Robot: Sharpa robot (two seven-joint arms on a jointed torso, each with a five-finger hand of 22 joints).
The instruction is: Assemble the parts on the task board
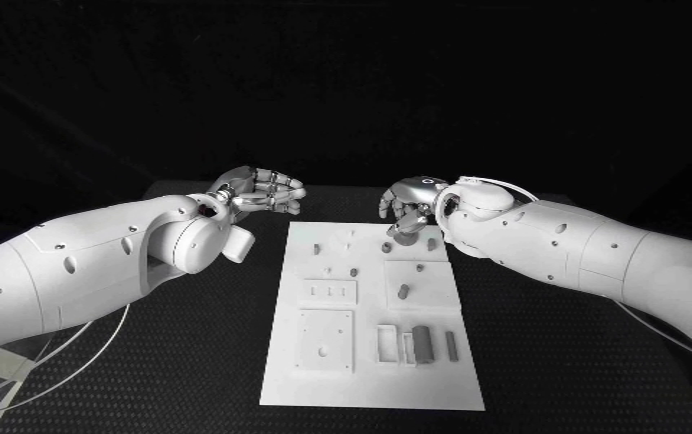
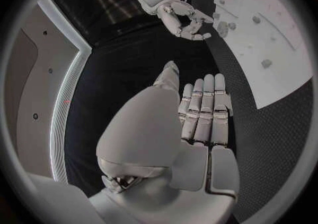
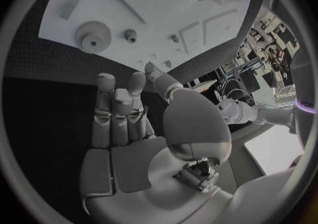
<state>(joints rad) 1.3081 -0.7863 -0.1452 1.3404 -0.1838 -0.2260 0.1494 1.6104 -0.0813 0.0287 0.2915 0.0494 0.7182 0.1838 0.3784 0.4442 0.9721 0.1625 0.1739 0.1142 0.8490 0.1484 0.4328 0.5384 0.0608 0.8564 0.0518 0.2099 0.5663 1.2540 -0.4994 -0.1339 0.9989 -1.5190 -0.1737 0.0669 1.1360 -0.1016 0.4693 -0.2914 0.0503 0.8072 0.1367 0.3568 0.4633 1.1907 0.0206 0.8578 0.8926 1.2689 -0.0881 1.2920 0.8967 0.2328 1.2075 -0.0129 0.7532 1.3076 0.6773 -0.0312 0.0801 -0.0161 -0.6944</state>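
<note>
The white task board [image 1: 372,354] lies in the middle of the black table, with raised frames and small grey parts on it. A dark bar [image 1: 423,346] and a slimmer one [image 1: 451,346] lie near its front right. Small pegs [image 1: 404,291] stand mid-board. In the right wrist view a gear [image 3: 93,35] and a smaller gear [image 3: 130,35] sit on the board [image 3: 166,1]. My right hand [image 1: 411,204] hovers over the board's far edge, fingers apart, holding nothing [image 3: 122,112]. My left hand [image 1: 260,191] is off the board's far left corner, fingers stretched out and empty [image 2: 205,107].
Black table [image 1: 173,374] surrounds the board on both sides. White cables [image 1: 58,354] trail by my left arm at the table's left front. In the left wrist view my right hand [image 2: 185,19] shows beside the board [image 2: 278,59].
</note>
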